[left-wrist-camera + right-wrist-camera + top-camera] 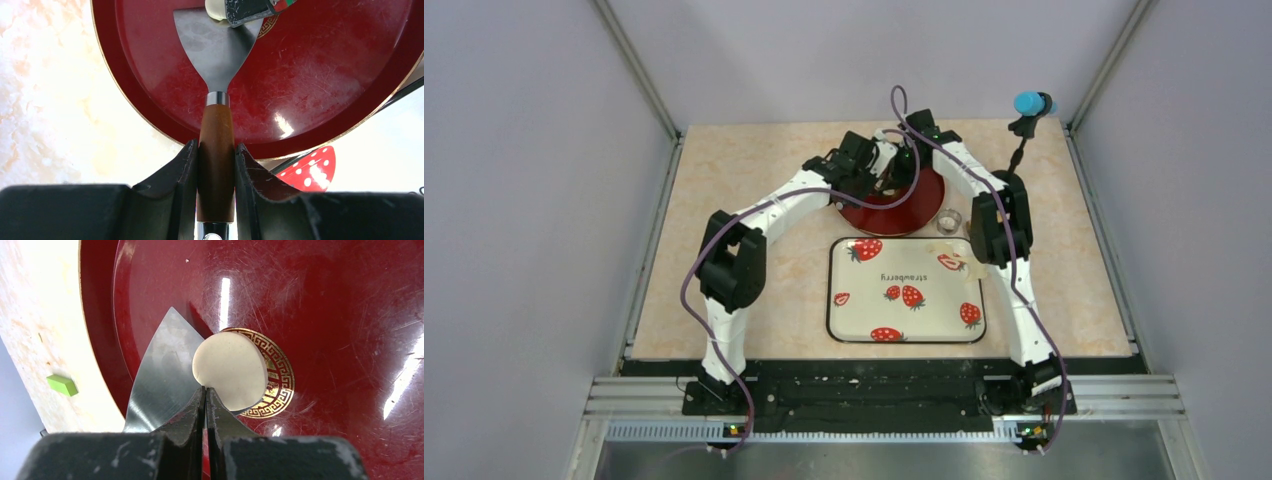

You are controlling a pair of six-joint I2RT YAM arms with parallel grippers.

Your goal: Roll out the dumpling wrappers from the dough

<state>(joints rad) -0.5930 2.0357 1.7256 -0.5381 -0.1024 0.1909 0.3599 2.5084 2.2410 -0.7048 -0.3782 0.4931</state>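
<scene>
Right wrist view: the right gripper (205, 389) has its two black fingers pressed together, the tips touching the near edge of the small round pale cream dumpling wrapper (229, 371). Whether a thin bit of that edge is pinched, I cannot tell. Just ahead of the tips the wrapper lies half on the grey metal blade of the wooden-handled spatula (160, 375) and half on the round red lacquer plate (350, 340). The left gripper (216, 150) is clamped narrow on the brown handle, with the blade pointing away from its fingers. I judge the step is to free the wrapper from the blade. Hold the blade flat and steady, and push slowly and low, so the soft disc slides and does not fold or tear.
</scene>
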